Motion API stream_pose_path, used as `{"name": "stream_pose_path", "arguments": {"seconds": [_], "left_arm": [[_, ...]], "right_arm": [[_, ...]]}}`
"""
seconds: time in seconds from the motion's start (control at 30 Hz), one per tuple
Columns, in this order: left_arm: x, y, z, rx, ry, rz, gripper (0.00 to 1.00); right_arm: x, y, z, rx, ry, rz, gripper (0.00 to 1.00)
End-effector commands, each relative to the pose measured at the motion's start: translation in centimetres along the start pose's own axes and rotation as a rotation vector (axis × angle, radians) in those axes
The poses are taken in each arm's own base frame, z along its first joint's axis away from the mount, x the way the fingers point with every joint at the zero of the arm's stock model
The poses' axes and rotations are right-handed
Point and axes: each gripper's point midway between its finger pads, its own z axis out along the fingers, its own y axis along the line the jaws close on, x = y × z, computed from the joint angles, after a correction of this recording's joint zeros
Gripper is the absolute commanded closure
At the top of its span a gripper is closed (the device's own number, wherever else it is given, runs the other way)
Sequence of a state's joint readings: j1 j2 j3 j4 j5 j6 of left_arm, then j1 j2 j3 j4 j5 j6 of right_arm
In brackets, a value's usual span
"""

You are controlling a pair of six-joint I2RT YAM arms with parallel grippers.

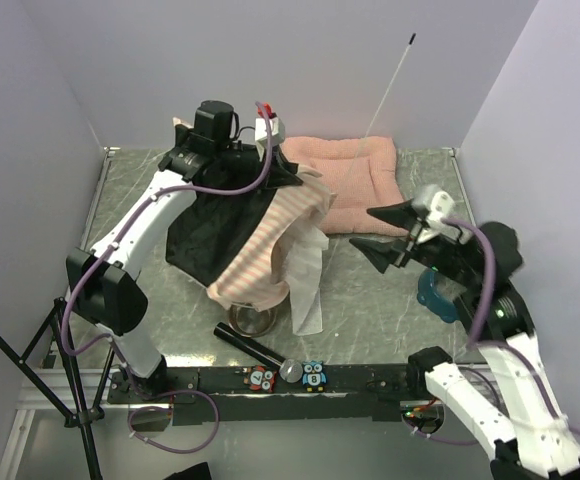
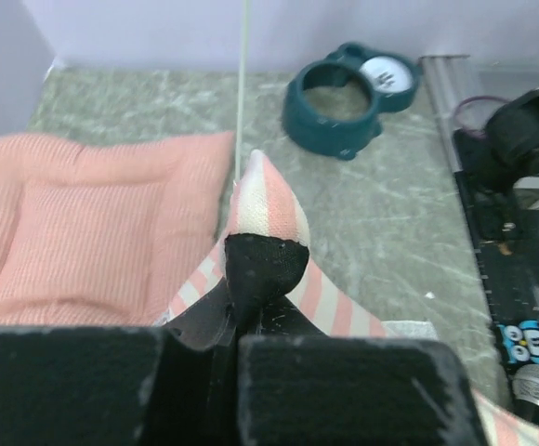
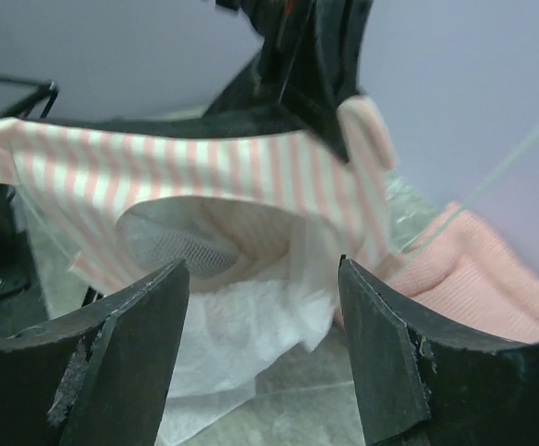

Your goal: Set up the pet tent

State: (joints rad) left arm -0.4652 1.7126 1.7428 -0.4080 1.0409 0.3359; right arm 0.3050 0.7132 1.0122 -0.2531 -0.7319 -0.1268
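The pet tent [image 1: 270, 250] lies crumpled mid-table, with its black floor [image 1: 210, 235] to the left and its white mesh [image 1: 308, 285] hanging towards the front. My left gripper [image 1: 288, 172] is shut on a black-and-striped corner of the tent [image 2: 265, 246] and holds it raised. In the left wrist view [image 2: 232, 346] the jaws are closed together. A thin white pole [image 1: 390, 90] rises from near that corner; it also shows in the left wrist view [image 2: 243, 84]. My right gripper [image 1: 385, 232] is open and empty to the right of the tent. It faces the striped fabric [image 3: 204, 172] and mesh [image 3: 214, 321], with its jaws [image 3: 265, 307] wide apart.
A plain pink cushion [image 1: 355, 185] lies at the back right, beside the tent. A teal double bowl stand [image 1: 436, 292] sits at the right. A metal bowl [image 1: 253, 320], a black cylinder [image 1: 250, 346] and two owl toys [image 1: 313, 375] lie near the front edge. Walls enclose three sides.
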Motion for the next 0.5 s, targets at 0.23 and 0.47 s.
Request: {"name": "stream_pose_path", "arguments": {"seconds": [0.23,0.47], "left_arm": [[-5.4,-5.6,-1.6,0.257,-0.136,0.052,0.99],[-5.1,-5.9,-1.5,0.269,-0.137,0.02,0.99]], "right_arm": [[-14.6,-8.0,-2.2,0.41,-0.303,-0.127,0.21],[-21.1,-7.6,0.3,0.253,-0.447,-0.135,0.2]]}}
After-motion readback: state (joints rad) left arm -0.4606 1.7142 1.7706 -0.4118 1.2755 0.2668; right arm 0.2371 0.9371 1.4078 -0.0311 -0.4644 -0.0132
